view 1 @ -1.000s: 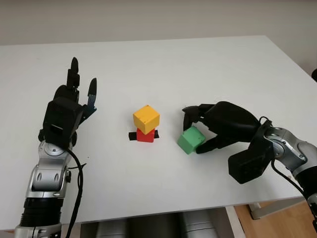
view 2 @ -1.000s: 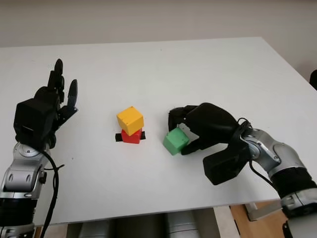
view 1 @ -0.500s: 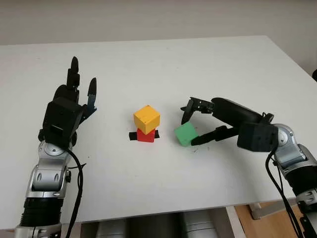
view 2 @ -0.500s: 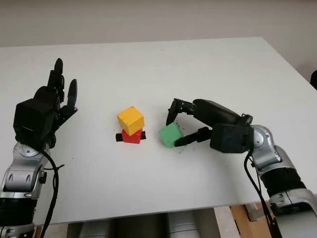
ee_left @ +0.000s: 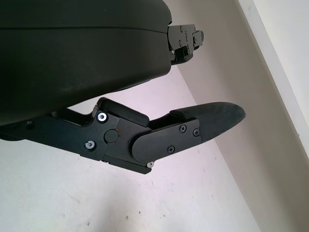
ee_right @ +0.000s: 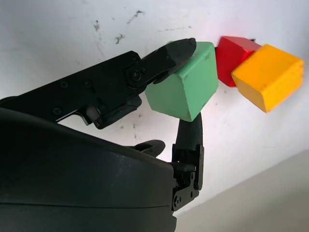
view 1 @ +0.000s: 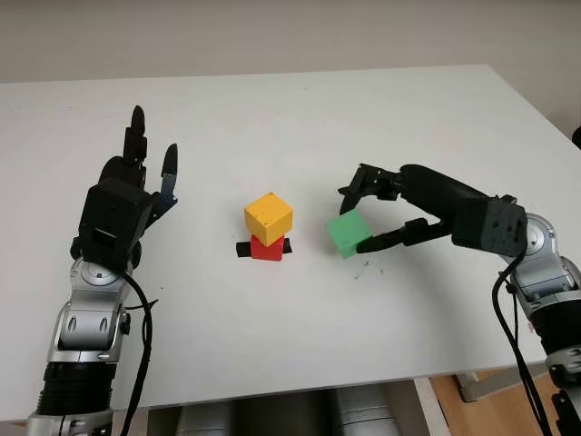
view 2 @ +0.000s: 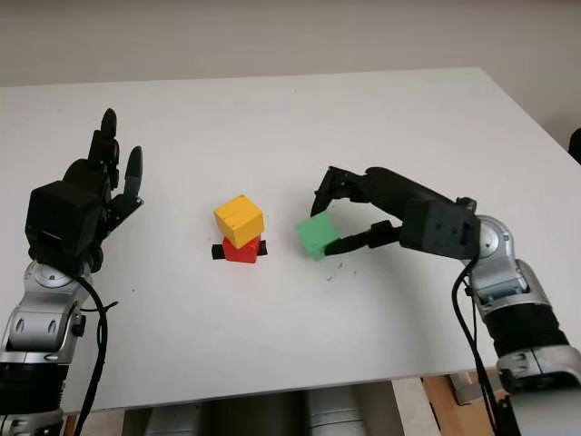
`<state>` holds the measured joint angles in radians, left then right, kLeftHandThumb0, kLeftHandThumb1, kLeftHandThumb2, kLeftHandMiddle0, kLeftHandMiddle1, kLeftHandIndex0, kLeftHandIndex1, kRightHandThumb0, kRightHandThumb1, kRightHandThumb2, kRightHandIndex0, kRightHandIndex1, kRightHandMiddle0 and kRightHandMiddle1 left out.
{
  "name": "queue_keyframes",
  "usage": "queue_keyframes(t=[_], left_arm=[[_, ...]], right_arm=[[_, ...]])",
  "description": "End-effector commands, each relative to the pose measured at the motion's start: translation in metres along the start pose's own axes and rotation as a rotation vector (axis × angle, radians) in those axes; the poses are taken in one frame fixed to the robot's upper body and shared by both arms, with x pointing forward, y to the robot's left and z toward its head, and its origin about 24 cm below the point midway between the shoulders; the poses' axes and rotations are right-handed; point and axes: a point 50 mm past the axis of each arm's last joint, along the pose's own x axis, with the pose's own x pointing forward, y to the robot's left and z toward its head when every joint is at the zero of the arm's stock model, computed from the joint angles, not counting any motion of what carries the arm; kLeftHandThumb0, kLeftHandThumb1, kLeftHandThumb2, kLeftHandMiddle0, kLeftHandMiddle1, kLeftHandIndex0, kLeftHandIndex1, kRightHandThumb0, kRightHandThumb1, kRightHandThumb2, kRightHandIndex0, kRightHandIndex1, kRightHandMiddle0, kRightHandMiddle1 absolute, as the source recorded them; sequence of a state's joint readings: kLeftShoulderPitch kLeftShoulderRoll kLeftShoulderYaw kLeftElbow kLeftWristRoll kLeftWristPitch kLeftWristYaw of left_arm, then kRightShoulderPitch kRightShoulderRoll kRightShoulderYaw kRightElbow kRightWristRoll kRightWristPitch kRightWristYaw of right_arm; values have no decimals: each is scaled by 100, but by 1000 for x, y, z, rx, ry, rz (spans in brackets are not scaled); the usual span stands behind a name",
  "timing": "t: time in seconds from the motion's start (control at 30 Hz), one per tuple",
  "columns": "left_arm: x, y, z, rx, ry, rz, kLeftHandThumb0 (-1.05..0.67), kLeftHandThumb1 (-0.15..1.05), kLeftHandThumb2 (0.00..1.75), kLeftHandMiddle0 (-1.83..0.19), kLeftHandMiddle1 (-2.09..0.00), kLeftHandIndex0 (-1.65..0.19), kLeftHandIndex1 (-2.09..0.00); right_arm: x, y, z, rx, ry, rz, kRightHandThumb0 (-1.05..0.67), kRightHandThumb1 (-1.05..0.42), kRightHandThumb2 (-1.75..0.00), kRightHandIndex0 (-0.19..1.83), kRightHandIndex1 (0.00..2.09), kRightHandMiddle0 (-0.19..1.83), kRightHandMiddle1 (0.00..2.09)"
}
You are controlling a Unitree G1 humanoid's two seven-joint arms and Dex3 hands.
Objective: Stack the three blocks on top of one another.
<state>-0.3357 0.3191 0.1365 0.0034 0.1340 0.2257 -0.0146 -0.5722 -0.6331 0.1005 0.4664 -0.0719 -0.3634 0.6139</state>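
A yellow block (view 1: pixel 269 216) sits on a red block (view 1: pixel 266 248) at the table's middle, the red one on a strip of black tape. Just to their right my right hand (view 1: pixel 367 218) is shut on a green block (view 1: pixel 347 234), pinched between its fingertips and lifted a little off the table. In the right wrist view the green block (ee_right: pixel 184 89) is held tilted by the fingers (ee_right: pixel 170 55), with the red block (ee_right: pixel 232 52) and yellow block (ee_right: pixel 267 75) close beyond it. My left hand (view 1: pixel 136 173) is open, raised at the left.
The white table (view 1: pixel 300 118) stretches wide behind the blocks. Its front edge runs close below both arms, and its right edge lies beyond my right forearm (view 1: pixel 531 263).
My right hand has turned from a palm-down cover to a fingertip pinch, and the green block has risen slightly off the table beside the stack. The left hand stayed still.
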Motion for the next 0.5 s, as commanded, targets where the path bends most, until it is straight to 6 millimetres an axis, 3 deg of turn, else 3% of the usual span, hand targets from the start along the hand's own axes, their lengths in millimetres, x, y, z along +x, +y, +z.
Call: queue_keyframes(t=[0.0, 0.23, 0.47], left_arm=[[0, 2, 4, 8, -23, 5, -73, 105, 71, 13, -6, 14, -6], [1, 2, 4, 2, -21, 4, -73, 105, 72, 14, -5, 15, -5], [1, 2, 4, 6, -19, 5, -74, 105, 70, 13, -5, 15, -5]], right_arm=[[1, -13, 11, 19, -47, -51, -50, -95, -5, 37, 7, 39, 158], [9, -26, 21, 309, -120, -128, -45, -94, -6, 31, 4, 34, 153], [33, -30, 37, 555, -167, -140, -47, -95, -5, 26, 2, 34, 159]])
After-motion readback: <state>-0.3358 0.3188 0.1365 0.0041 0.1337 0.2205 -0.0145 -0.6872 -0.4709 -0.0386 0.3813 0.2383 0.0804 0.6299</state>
